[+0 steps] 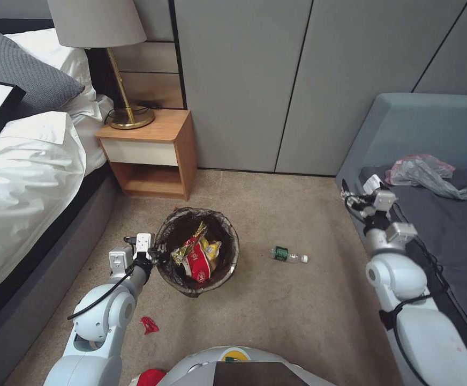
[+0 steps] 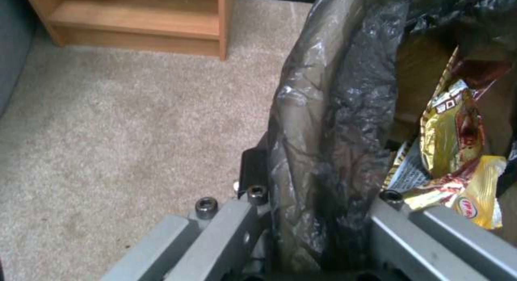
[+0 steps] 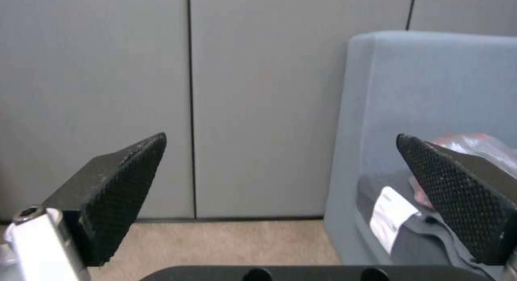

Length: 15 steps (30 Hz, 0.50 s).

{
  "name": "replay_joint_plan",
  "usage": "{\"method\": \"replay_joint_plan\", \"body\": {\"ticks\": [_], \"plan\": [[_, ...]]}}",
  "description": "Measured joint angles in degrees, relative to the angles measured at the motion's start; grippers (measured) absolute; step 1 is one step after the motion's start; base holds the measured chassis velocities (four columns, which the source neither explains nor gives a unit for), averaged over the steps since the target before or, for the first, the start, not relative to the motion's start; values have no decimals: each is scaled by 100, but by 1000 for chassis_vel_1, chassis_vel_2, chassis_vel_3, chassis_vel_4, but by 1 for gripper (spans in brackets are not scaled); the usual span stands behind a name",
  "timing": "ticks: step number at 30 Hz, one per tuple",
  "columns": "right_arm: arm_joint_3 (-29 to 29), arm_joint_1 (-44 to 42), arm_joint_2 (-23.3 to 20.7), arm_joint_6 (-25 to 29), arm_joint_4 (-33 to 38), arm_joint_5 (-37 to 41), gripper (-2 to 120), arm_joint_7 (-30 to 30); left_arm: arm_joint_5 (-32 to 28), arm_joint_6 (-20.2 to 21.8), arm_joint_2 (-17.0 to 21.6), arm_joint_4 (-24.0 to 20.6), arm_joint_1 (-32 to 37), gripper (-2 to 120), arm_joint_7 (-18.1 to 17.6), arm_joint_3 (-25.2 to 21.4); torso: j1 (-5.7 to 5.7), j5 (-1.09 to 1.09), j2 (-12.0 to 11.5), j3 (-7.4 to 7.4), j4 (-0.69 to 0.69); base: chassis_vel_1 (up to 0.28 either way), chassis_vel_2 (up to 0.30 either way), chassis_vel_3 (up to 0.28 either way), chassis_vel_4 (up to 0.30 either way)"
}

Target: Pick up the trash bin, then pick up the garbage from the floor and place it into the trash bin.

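Observation:
The trash bin [image 1: 228,268], round with a dark bag liner over its rim, stands on the carpet before me. My left gripper [image 1: 157,251] is shut on its near-left rim; in the left wrist view the lined rim [image 2: 328,152] runs between the jaws. Inside lie red-and-white and yellow snack bags [image 1: 197,256], close up in the left wrist view as snack bags [image 2: 458,152]. Garbage on the floor: a clear bottle with a green label [image 1: 287,255] right of the bin, and a small red wrapper [image 1: 149,324] near my left arm. My right gripper [image 3: 280,200] hangs open by the sofa, holding nothing.
A wooden nightstand [image 1: 150,153] with a lamp [image 1: 118,64] stands behind the bin, and a bed [image 1: 24,161] lines the left. A blue-grey sofa [image 1: 431,139] with a crumpled plastic bag [image 1: 423,174] on it sits at the right. Grey wall panels close the back.

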Motion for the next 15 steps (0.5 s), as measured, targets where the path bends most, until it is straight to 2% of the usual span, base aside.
{"method": "replay_joint_plan", "body": {"ticks": [1,2,3,4,5,6,7,8,9,10,11,13,15], "plan": [[278,-328,202,253,-89,-287,100,-94,3,0,-8,-1,8,0,-2,37,0,2,0,0,-1,0,0,0,0],[278,-328,202,253,-89,-287,100,-94,3,0,-8,-1,8,0,-2,37,0,2,0,0,-1,0,0,0,0],[627,-745,558,621,-230,-727,100,-265,10,0,-21,-2,16,0,-3,93,0,3,0,0,-3,0,0,0,0],[757,-897,721,759,-282,-888,100,-320,12,0,-24,-2,16,0,-3,113,0,2,0,0,-5,0,0,0,0],[963,-1167,1090,1050,-356,-1151,100,-413,30,0,-38,5,12,0,-7,140,0,2,0,0,-6,0,0,0,0],[1008,-1230,1189,1125,-371,-1206,100,-436,36,0,-43,11,12,0,-8,147,0,2,0,0,0,0,0,0,0],[1008,-1230,1189,1125,-371,-1206,100,-436,36,0,-43,11,12,0,-8,147,0,2,0,0,0,0,0,0,0],[1169,-1376,1384,1360,-403,-1465,100,-509,50,0,-64,15,30,0,-12,180,0,-12,0,0,12,0,0,0,0],[1227,-1554,1634,1554,-468,-1684,100,-565,55,0,-72,16,47,0,-13,189,0,-8,0,0,3,0,0,0,0],[1227,-1554,1634,1554,-468,-1684,100,-565,55,0,-72,16,47,0,-13,189,0,-8,0,0,3,0,0,0,0],[1204,-1748,1885,1762,-567,-1920,100,-620,55,0,-76,11,72,0,-20,190,0,6,0,1,-5,0,0,0,0],[1182,-1826,2003,1863,-603,-2030,100,-645,37,1,-76,-5,88,0,-28,188,0,3,0,0,-4,0,0,0,0],[1122,-1916,2172,1958,-667,-2080,100,-659,-54,0,-75,-33,111,0,-77,177,0,-10,0,0,-2,0,0,0,0]]}}
